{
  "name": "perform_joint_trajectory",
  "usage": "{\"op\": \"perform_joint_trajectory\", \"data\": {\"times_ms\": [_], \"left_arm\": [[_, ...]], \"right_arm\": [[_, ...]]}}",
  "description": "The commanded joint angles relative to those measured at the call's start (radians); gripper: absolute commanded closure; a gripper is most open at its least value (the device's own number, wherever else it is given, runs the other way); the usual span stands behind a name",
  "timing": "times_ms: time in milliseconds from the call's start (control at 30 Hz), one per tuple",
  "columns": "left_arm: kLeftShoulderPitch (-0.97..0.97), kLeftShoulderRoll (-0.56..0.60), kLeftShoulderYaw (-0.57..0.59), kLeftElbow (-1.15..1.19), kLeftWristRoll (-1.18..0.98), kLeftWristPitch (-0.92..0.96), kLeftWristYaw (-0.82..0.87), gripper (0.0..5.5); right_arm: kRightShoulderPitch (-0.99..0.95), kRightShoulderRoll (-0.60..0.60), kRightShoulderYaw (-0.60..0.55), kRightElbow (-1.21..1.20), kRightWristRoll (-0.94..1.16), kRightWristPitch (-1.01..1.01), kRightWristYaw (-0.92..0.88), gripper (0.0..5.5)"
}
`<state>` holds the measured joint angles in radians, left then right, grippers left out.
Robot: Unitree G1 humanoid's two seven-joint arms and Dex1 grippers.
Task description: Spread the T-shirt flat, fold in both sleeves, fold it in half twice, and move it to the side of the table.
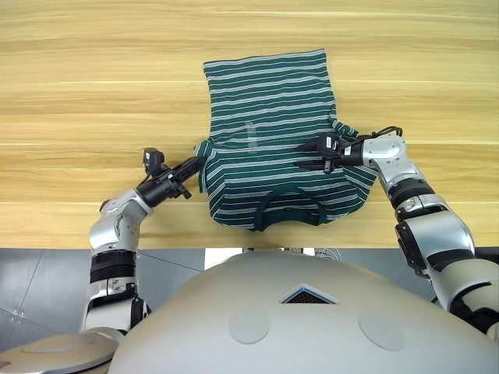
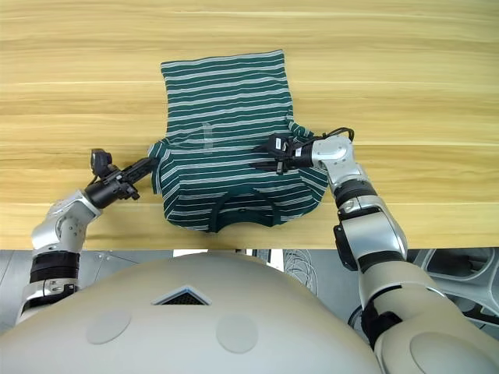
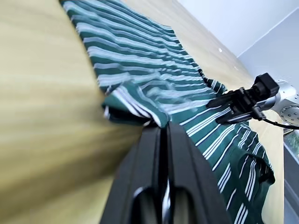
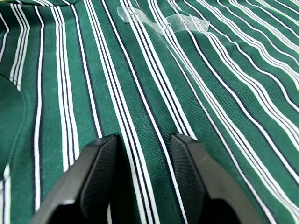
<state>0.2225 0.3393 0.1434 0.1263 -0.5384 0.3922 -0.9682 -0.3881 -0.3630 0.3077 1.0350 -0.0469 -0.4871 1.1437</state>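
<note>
Right now the T-shirt [image 1: 269, 117] lies flat at the desk's [image 1: 78, 78] near edge, collar toward me. My left jaws are pressed together, pinching its left sleeve [image 1: 204, 149]; my right jaws rest spread on its middle.

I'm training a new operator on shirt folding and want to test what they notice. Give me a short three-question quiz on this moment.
1. True or false: the right tool is open above the T-shirt.
2. Where does the left tool meet the T-shirt? A) the collar B) its edge on the robot's left C) the far hem
3. Fill in: the T-shirt lies on a ___ table.
Key: 1 true; 2 B; 3 wooden.
</note>
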Motion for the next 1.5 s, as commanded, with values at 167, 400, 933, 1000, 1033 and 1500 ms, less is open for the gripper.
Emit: {"op": "perform_joint_trajectory", "data": {"times_ms": [167,400,933,1000,1033,1500], "left_arm": [[-0.076,-0.016,-0.149,-0.182,0.07,0.166,0.195,5.45],[-0.157,-0.044,-0.315,-0.128,0.206,0.263,0.328,5.45],[-0.222,-0.052,-0.49,-0.176,0.393,0.257,0.411,3.77],[-0.214,-0.057,-0.48,-0.236,0.377,0.287,0.418,3.43],[-0.206,-0.058,-0.47,-0.275,0.368,0.304,0.423,3.38],[-0.069,0.067,0.106,-0.39,0.098,0.313,0.374,3.38]], "right_arm": [[0.004,0.018,0.016,0.023,-0.051,0.016,-0.049,3.42],[0.013,0.039,0.039,0.016,-0.066,0.005,-0.078,3.42],[0.021,0.063,0.039,0.029,-0.08,0.001,-0.104,3.42],[0.018,0.064,0.038,0.036,-0.081,0.0,-0.107,3.42],[0.017,0.064,0.038,0.038,-0.081,0.0,-0.108,3.42],[0.061,0.05,0.025,0.0,-0.066,0.0,-0.107,3.42]]}}
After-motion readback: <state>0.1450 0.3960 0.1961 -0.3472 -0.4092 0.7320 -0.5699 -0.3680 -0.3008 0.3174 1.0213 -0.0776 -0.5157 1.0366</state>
